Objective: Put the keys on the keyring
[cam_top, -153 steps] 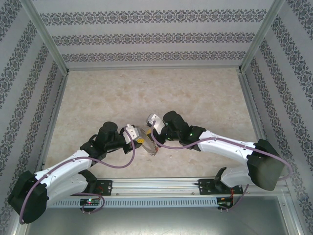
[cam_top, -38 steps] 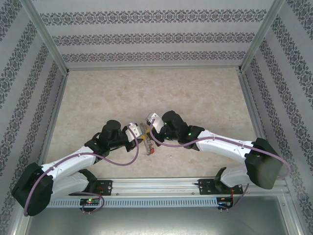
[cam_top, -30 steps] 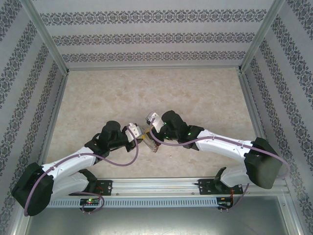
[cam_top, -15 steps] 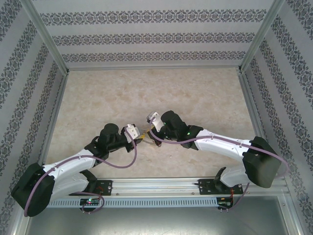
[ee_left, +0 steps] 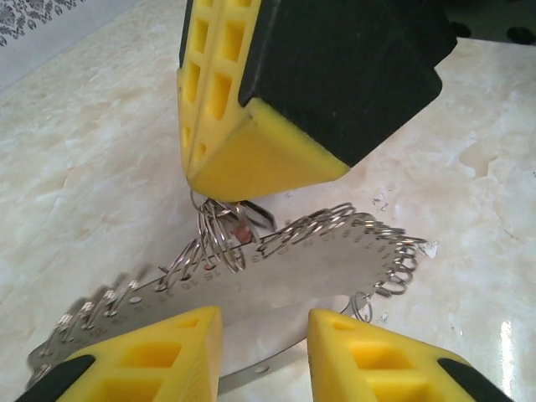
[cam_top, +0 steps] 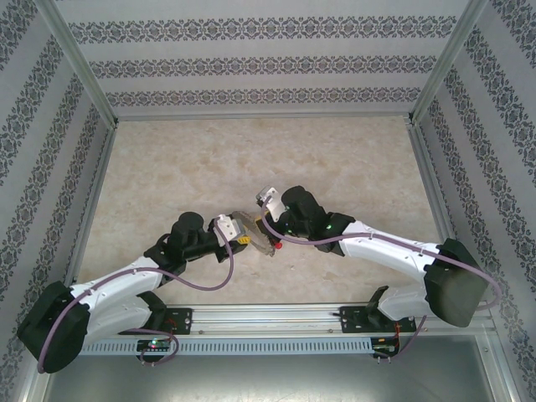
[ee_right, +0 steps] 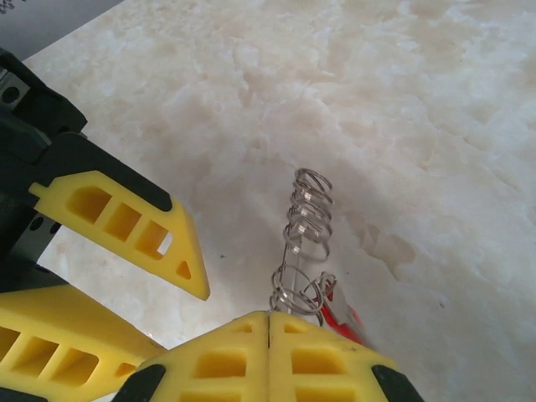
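Since half a second ago the right claw (ee_right: 268,325) has slid a little in the top view. The keyring (ee_left: 293,280) now shows drawn out longer between the two claws.

The right claw is closed, its yellow pads pressed flat together on the looped rim of the keyring. A bunch of wire loops comes out right at the tips. A red-tagged key (ee_right: 339,311) sits on the rim at about 4 o'clock of those tips, just beside them.

The left claw (ee_left: 264,327) faces it with its fingers (ee_left: 167,352) spread apart. The near edge of the grey ring runs across the gap, and I cannot tell whether either finger touches the metal.

Outward from the claws, the keyring in the top view runs from 11 o'clock to 5 o'clock, with the red tag at the 5 o'clock end. It lies over the marbled surface (ee_right: 402,100), on the 6 o'clock side of the middle. Whether it rests on the surface is unclear.
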`<state>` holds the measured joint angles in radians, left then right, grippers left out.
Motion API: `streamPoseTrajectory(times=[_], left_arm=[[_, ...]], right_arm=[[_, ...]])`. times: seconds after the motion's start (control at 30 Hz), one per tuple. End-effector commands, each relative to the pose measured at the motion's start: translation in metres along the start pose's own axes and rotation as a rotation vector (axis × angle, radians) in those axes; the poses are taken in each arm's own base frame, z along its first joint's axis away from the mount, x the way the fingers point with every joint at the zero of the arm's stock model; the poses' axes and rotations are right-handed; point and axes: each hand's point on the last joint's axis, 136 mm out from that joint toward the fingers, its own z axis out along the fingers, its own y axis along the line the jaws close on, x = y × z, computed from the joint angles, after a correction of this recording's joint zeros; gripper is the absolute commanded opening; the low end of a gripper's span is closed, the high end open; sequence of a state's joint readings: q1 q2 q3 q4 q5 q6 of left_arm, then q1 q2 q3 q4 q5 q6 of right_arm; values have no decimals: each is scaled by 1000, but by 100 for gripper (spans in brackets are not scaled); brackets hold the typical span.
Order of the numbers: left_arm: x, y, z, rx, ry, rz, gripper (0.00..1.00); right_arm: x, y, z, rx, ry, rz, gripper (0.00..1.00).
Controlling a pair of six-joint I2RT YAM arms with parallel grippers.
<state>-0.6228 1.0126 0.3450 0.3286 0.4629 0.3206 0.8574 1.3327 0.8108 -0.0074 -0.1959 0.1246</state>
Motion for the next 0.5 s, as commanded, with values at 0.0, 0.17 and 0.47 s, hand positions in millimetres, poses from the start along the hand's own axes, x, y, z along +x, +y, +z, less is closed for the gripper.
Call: streamPoseTrajectory(times=[0.0,0.17,0.47], left_arm=[[-17,-6,-2,32,-17,42,37],[-19,-6,1,31,-14,41,38],[-22,-2,10,22,5,43,37]], right_arm=[[-22,8,-9,-18,-49,-42,0],[-22,12,-7,-30,-43,-52,0],[-22,17,-6,-51,-41,-63,0]])
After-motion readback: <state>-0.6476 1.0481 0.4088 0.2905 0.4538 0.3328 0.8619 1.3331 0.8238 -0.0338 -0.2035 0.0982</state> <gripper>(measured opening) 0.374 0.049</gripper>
